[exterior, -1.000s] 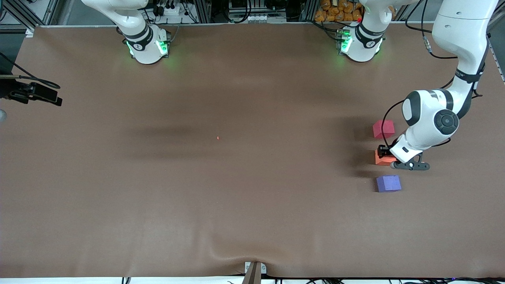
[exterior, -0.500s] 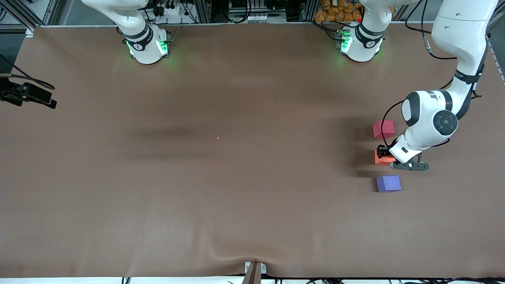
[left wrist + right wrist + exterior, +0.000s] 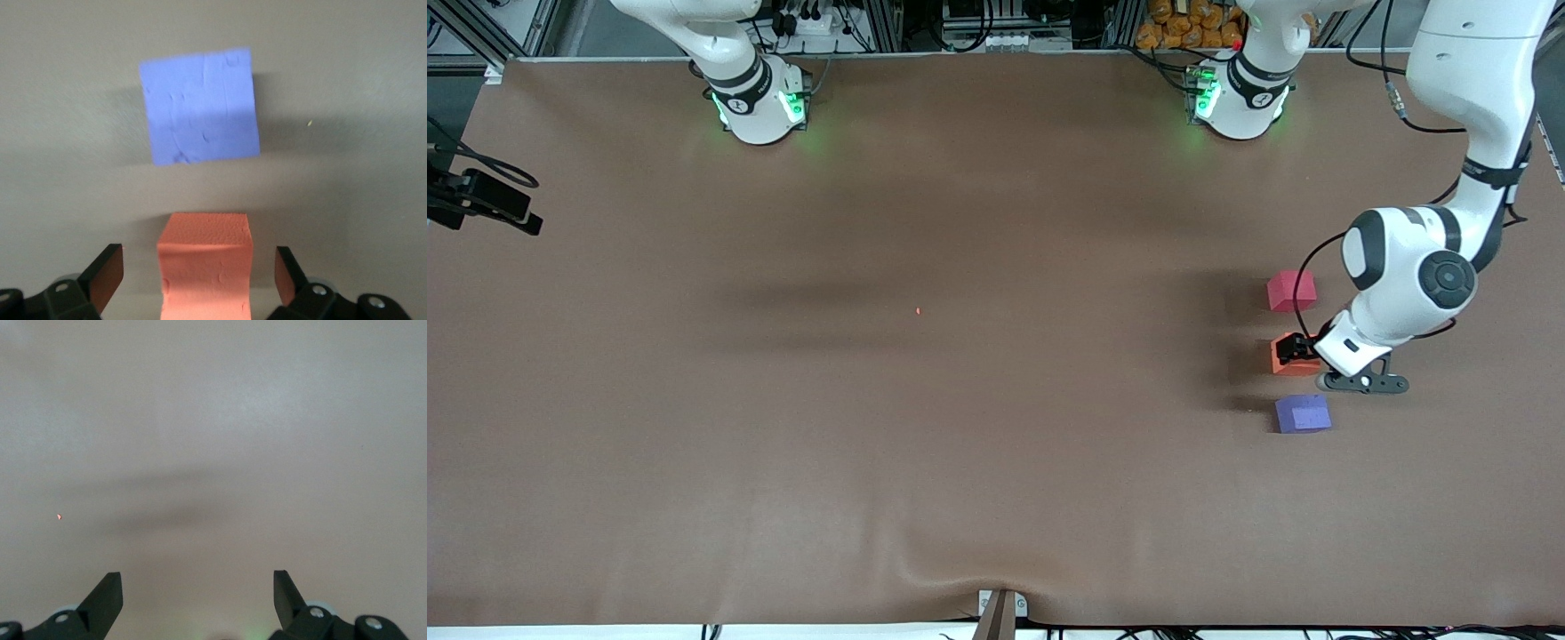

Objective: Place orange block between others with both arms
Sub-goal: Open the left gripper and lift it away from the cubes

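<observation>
orange block (image 3: 1288, 359) on the desk (image 3: 960, 427) between red cube (image 3: 1291, 291) and purple cube (image 3: 1303, 413), near the left arm's edge. left gripper (image 3: 199, 283) spread, straddling it without contact. right gripper (image 3: 198, 600) spread, waiting over bare desk.

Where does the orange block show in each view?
Front view: orange block on the table between the red block and the purple block, at the left gripper.
Left wrist view: orange block between open fingers.
Right wrist view: not in it.
Shared landmark: purple block.
</observation>
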Controlling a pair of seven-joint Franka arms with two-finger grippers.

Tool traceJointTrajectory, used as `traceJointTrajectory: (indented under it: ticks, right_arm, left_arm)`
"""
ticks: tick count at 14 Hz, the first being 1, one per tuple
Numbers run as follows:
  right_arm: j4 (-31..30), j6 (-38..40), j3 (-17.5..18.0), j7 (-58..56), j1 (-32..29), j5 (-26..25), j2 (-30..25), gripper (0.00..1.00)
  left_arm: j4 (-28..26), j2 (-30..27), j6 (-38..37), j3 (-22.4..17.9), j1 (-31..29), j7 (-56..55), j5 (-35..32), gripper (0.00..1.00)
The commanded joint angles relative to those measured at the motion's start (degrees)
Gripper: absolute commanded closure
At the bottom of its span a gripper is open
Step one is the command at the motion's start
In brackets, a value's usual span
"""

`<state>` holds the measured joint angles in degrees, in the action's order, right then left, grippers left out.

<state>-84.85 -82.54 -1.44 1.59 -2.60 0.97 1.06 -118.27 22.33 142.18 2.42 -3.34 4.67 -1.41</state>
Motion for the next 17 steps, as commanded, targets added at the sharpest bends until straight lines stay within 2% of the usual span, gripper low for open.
traceJointTrajectory:
  ticks: [1, 4, 6, 11, 13, 17]
  right_arm:
    - [-0.8, 0.1, 0.9, -0.1, -1.2, 0.1, -0.7, 0.0]
    - [-0.9, 0.1, 0.9, -0.1, -1.1, 0.1, -0.6, 0.0]
    - [-0.9, 0.1, 0.9, -0.1, -1.1, 0.1, -0.6, 0.0]
    - [-0.9, 0.0, 0.9, -0.1, -1.2, 0.0, -0.4, 0.0]
    - [-1.2, -0.1, 0.9, -0.1, -1.2, 0.0, -0.4, 0.0]
    - [-1.5, -0.2, 0.9, -0.1, -1.3, 0.0, -0.4, 0.0]
  left_arm:
    - [4.5, -3.9, -9.0, 0.7, -0.5, 0.2, 0.8, 0.0]
    - [6.6, -9.0, -13.1, 0.6, -0.6, 0.2, 0.7, 0.0]
    - [10.0, -11.3, -18.3, 0.6, -0.5, 0.2, 0.4, 0.0]
    - [26.2, -13.7, -43.1, 1.7, -0.1, -1.4, 0.5, 0.0]
    - [28.0, -16.5, -47.7, 2.7, -0.1, -4.0, 0.7, 0.0]
    - [27.9, -21.8, -50.5, 5.8, -0.2, -5.8, 0.7, 0.0]
